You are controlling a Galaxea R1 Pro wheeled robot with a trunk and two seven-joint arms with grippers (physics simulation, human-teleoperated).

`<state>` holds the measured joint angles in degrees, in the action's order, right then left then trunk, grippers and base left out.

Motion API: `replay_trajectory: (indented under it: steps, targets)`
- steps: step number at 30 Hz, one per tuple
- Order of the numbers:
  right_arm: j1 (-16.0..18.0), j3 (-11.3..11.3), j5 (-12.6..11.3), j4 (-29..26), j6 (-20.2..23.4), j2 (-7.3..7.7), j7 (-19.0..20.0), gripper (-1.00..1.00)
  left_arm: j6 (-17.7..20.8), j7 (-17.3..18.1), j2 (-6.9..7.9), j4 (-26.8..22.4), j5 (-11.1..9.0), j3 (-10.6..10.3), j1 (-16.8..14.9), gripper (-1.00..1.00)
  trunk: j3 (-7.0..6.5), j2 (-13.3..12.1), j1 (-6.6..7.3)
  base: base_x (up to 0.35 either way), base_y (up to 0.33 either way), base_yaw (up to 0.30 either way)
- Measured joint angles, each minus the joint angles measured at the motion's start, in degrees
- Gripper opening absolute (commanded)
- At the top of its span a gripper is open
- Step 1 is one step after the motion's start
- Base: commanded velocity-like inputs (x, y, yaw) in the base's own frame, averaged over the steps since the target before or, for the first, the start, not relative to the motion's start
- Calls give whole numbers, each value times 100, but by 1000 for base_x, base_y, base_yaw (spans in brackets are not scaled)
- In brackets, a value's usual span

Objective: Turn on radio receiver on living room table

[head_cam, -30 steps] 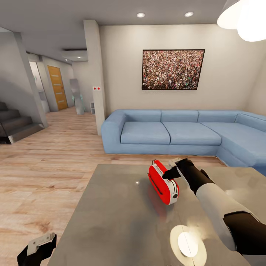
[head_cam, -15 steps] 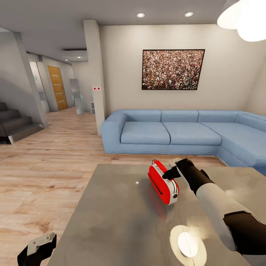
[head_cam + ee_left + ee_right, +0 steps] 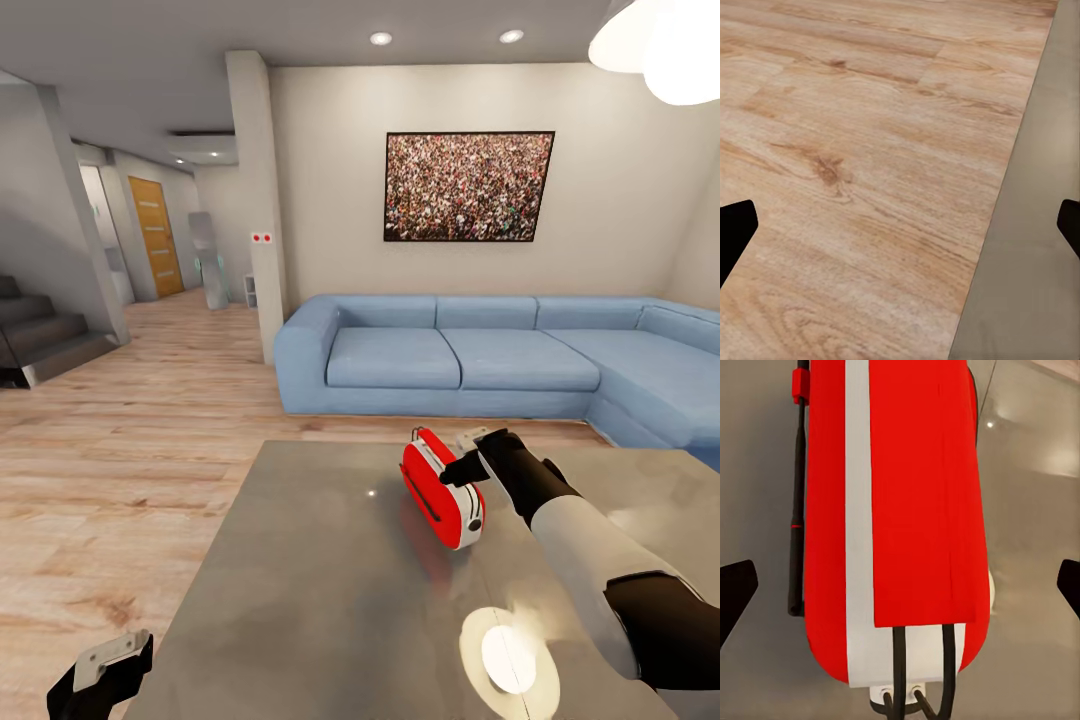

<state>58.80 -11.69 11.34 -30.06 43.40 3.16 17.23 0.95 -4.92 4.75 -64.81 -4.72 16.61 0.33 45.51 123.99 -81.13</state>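
The red radio receiver [image 3: 440, 495] with white sides stands tilted on the glossy grey table [image 3: 330, 600] in the living room. My right gripper [image 3: 463, 455] is at the radio's upper right end, open. In the right wrist view the radio [image 3: 907, 510] lies between the widely spread fingertips [image 3: 735, 592], with its thin black antenna along one side; whether a finger touches it I cannot tell. My left gripper [image 3: 105, 665] hangs low beside the table's left front corner, open over the wood floor [image 3: 855, 150]; the table edge [image 3: 1035, 262] runs past it.
A long blue corner sofa [image 3: 480, 360] stands behind the table under a framed crowd picture [image 3: 468, 187]. A white pendant lamp [image 3: 660, 45] hangs at upper right and is mirrored in the tabletop. A pillar [image 3: 255, 200] and stairs [image 3: 40, 340] stand to the left.
The head view has shifted a trifle. Both arms and the radio keep their places.
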Motion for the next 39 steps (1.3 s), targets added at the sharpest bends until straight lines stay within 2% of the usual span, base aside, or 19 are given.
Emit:
replay_trajectory:
  steps: [12, 21, 39]
  targets:
    - [0, 0, 0, 0, -19, 2, -60, 100, -3, 0, 0, 3, 0, 0, -1, 100, 0, 0, 0, 0, 0, 0]
    - [0, 0, -22, 14, -388, 24, -85, 100, -5, 0, 0, -1, 2, 0, 0, 100, 0, 0, 0, 0, 0, 0]
    - [0, 0, -35, 17, -438, 26, -77, 100, -3, 0, 0, 1, 4, 0, 1, 100, 0, 0, 0, 0, 0, 0]
